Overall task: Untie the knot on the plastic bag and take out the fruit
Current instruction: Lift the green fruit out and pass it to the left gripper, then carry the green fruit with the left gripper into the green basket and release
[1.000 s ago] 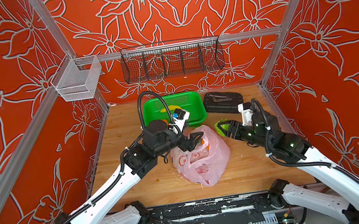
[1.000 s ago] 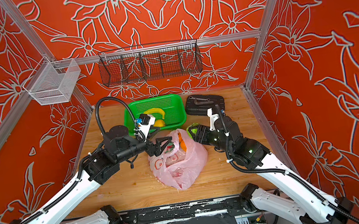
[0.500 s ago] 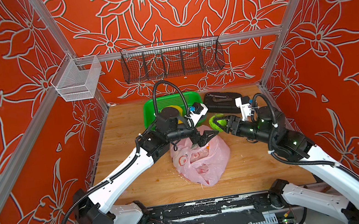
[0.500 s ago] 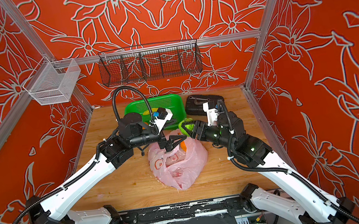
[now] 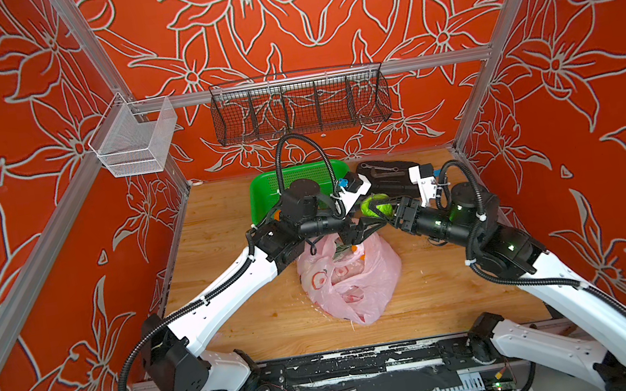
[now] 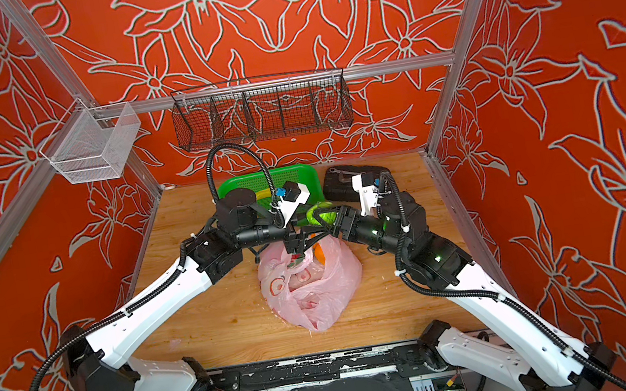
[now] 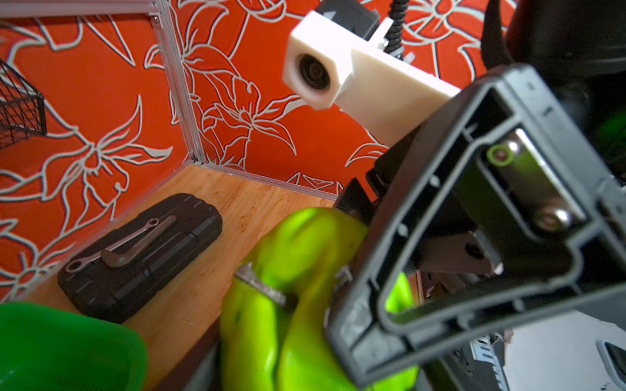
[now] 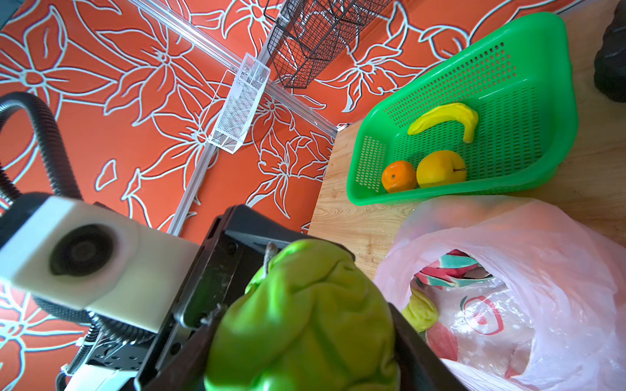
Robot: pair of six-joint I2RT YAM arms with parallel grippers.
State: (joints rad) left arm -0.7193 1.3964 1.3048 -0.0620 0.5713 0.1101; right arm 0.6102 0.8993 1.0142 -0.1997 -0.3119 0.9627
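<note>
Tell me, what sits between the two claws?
A green fruit, held by the right gripper, left gripper beside it; clearest in the right wrist view.

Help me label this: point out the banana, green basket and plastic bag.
banana [image 8: 443, 115]: right wrist view, middle of its curve.
green basket [image 8: 474, 74]: right wrist view, perforated side wall.
plastic bag [image 8: 559, 243]: right wrist view, pink wall beside its opening.

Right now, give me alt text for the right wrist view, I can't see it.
A wrinkled green fruit fills the foreground, held in the right gripper. Beside it lies the open pink plastic bag with fruit inside; beyond, a green basket holds a banana, an orange and a yellow fruit.
</note>
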